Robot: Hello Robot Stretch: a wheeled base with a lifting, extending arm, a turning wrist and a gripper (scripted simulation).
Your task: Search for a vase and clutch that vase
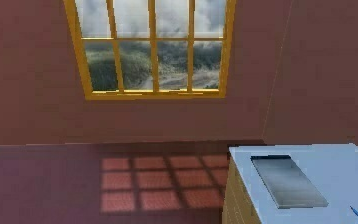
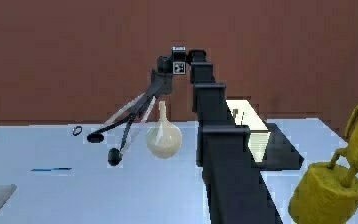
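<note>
Vase [image 2: 164,138]: 1 cream piece with a round bulb body and a thin neck. Long axis upright, neck pointing up toward the gripper [image 2: 109,145] body. Seen against the pale blue surface [image 2: 47,150], just left of the arm [image 2: 222,140]. The gripper holds nothing.

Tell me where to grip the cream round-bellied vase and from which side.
Probably the slim neck of the vase, coming from above: it is upright with the neck pointing straight up, and the round belly looks too wide for the fingers.
</note>
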